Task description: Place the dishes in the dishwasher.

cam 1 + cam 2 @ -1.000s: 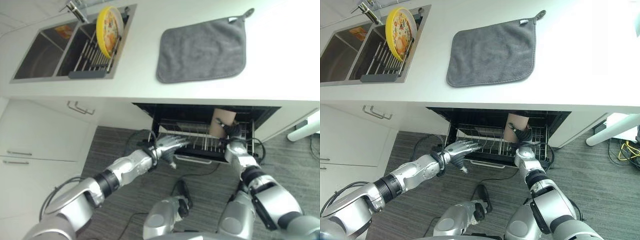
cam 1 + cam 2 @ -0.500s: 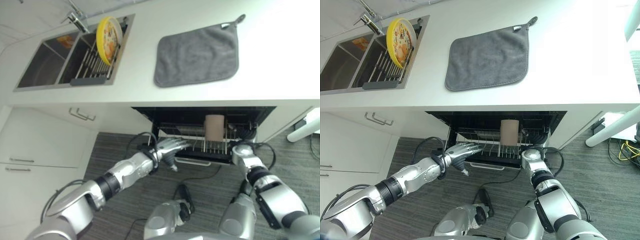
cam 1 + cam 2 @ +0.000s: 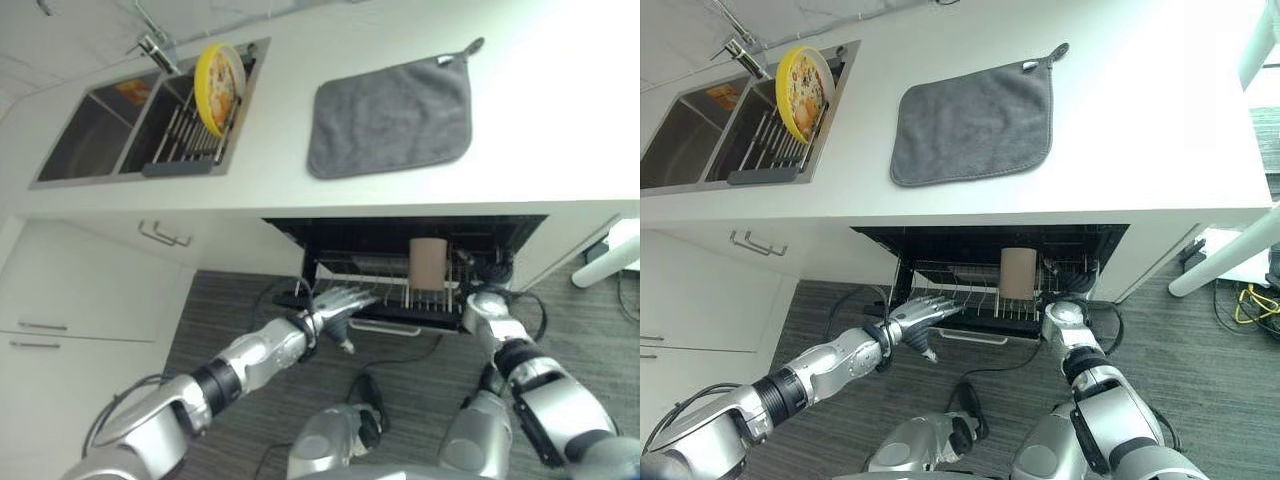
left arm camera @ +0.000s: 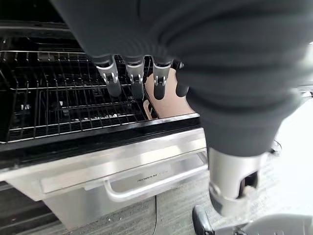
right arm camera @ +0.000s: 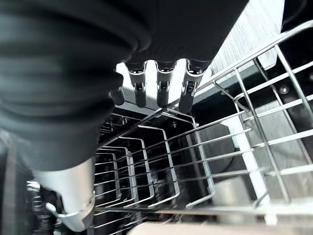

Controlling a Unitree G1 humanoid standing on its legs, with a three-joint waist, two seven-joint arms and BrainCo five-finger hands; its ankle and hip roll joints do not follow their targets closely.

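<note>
A tan cup (image 3: 428,262) stands mouth down on its own in the wire rack (image 3: 365,270) of the pulled-out dishwasher drawer under the counter. My left hand (image 3: 338,300) reaches over the rack's front edge with straight fingers (image 4: 132,81), open and holding nothing; the cup (image 4: 168,100) shows just past them. My right hand (image 5: 161,88) hangs at the rack's right end, to the right of the cup and apart from it, open and empty above the wires. A yellow plate (image 3: 220,73) stands on edge in the drying rack in the sink (image 3: 90,140).
A grey cloth (image 3: 390,115) lies flat on the white counter (image 3: 560,120) above the dishwasher. The drawer's steel front with its handle (image 4: 146,181) faces the floor side. White cabinets (image 3: 70,290) stand to the left of the dishwasher.
My right hand let go of the tan cup and drew back to the right; the cup now stands free in the rack. The left hand stayed put. The camera shifted a little.
</note>
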